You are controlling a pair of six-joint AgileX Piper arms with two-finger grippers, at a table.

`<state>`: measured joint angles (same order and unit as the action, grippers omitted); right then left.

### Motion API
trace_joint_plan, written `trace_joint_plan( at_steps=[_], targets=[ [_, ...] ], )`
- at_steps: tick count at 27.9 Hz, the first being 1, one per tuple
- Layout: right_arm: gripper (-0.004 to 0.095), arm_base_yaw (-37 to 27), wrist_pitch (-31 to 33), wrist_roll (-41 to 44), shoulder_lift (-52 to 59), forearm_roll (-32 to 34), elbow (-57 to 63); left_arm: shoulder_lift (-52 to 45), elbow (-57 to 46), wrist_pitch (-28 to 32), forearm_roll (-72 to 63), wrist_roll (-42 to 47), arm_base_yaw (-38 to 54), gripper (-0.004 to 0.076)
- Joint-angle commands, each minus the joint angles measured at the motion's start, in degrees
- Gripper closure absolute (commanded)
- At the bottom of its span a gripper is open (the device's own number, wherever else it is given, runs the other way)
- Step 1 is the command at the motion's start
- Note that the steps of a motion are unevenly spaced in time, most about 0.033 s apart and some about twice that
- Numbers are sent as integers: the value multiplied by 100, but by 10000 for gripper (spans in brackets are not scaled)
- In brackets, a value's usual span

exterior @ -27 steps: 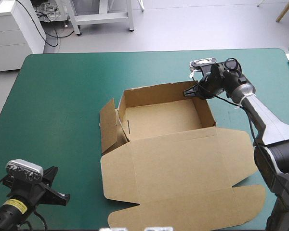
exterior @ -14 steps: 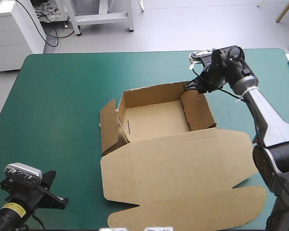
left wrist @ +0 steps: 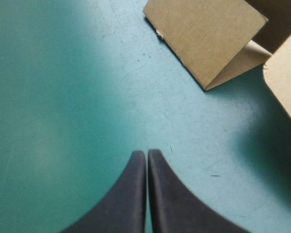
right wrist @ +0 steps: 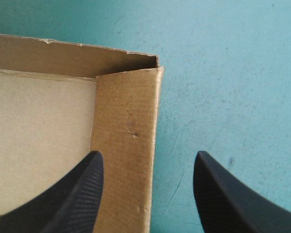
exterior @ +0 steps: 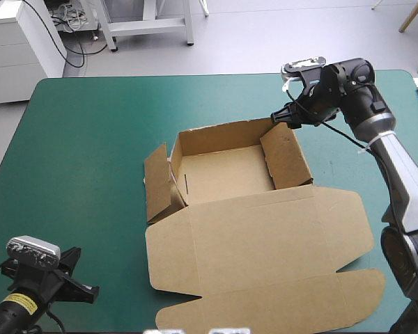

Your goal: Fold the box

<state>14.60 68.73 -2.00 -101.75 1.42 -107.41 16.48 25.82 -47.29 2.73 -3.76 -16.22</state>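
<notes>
Sitting at the middle of the teal-green cover (exterior: 83, 139), the box (exterior: 223, 174) is seen as an open tray, with its lid (exterior: 258, 243) laid flat toward the near edge. The right gripper (exterior: 281, 118) is held just above the tray's far right corner. Its black fingers are about half open and set astride the right wall (right wrist: 126, 141), which is doubled over and leans inward. This placement is judged to suit pressing that wall down into the tray. The left flap (exterior: 157, 182) is seen splayed outward, not yet tucked. The left gripper (left wrist: 146, 154) is parked low over bare cover by the near left corner, fingers pressed together on nothing, presumably so that the work is not obstructed.
</notes>
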Motion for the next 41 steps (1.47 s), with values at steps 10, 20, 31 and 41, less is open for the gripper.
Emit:
trace_joint_plan(
  at_steps=[10,20,31,41],
  targets=[
    [397,-17,-394,-10,12,5,1275,64,146,332,-53,52,6,731],
    [685,-17,-667,-10,-422,-338,1363,64,146,332,-53,52,6,731],
    [929,-17,-479,-32,4,-295,1352,64,146,332,-53,52,6,731],
    [929,-17,-177,9,1651,117,1352,64,146,332,-53,67,6,731]
  ],
)
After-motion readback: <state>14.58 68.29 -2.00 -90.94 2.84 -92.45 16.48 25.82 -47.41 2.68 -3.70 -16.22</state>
